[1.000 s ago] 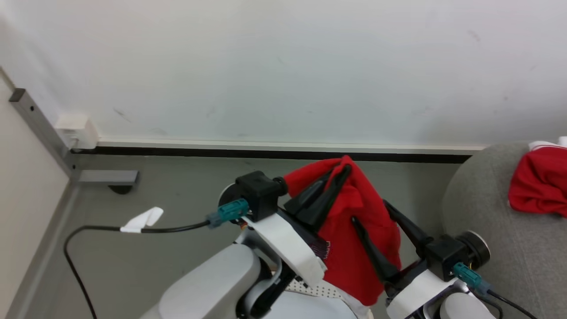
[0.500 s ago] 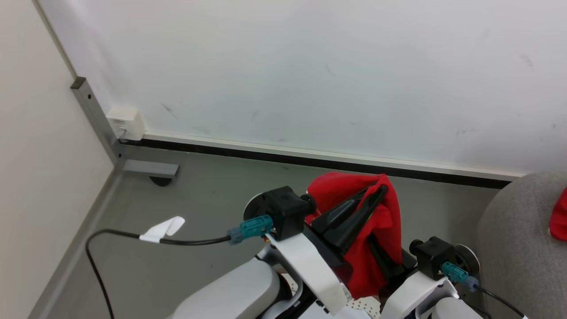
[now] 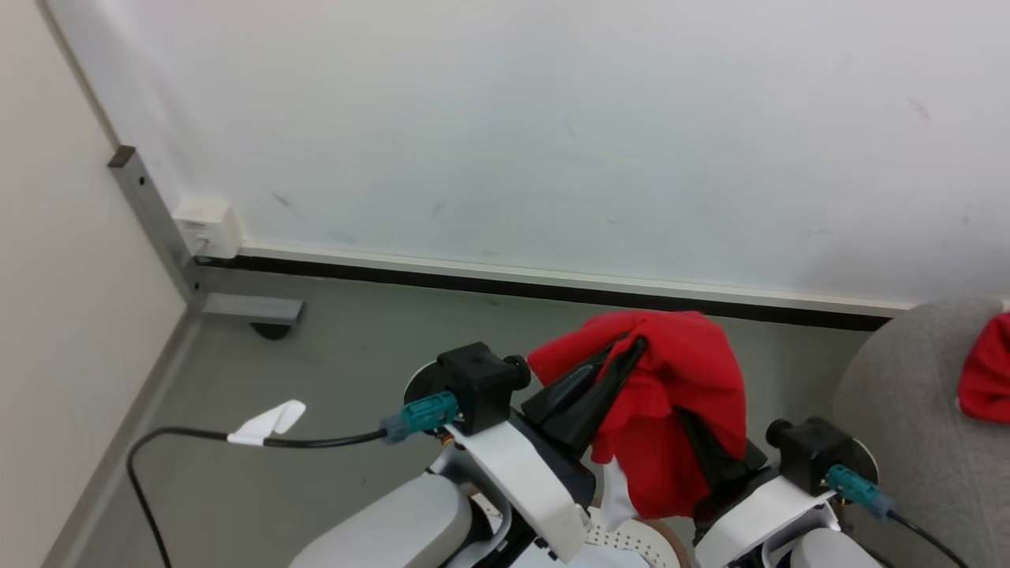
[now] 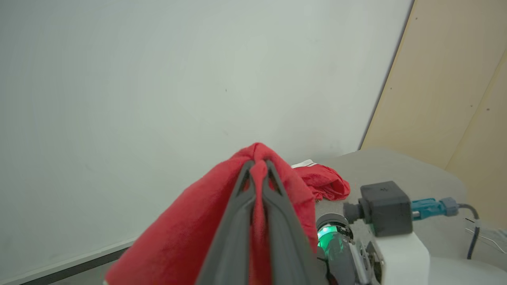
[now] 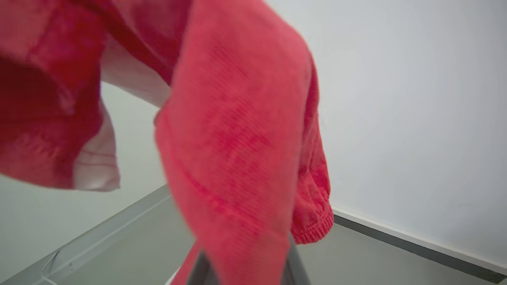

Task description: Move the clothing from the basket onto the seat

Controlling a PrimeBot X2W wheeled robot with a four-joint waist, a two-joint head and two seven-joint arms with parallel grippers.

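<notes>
Basket [image 3: 623,542]: nearest in the head view, at the bottom edge between the two forearms. A sliver of perforated white wall and brown rim shows; its contents are hidden.
Left gripper [image 3: 631,349]: directly above the basket, fingers pressed together on a fold of the red garment [image 3: 682,386], as they were a second ago. The left wrist view shows cloth pinched between the tips.
Right gripper [image 3: 714,454]: above the basket on its seat side. A second ago the fingers stand wide apart beside the hanging cloth. Now they are drawn together and buried in it, and in the right wrist view fabric runs down between them.
Red garment: lifted clear above the basket and draped over both grippers, white trim dangling toward the basket. It hangs shorter and more bunched than a second ago.
Floor [image 3: 355,371]: grey, beyond the basket. A black cable [image 3: 316,434] lies on the side away from the seat.
Seat [image 3: 892,410]: grey upholstery, to the right of the basket.
Second garment [image 3: 986,371]: red, already on the seat, well apart from the basket.
Wall [image 3: 552,118]: white, farthest behind the basket.
Bearing on the task: the hold now appears two-handed. The likely next step is a carry from above the basket to the seat. Whether clothing remains in the basket cannot be told.
</notes>
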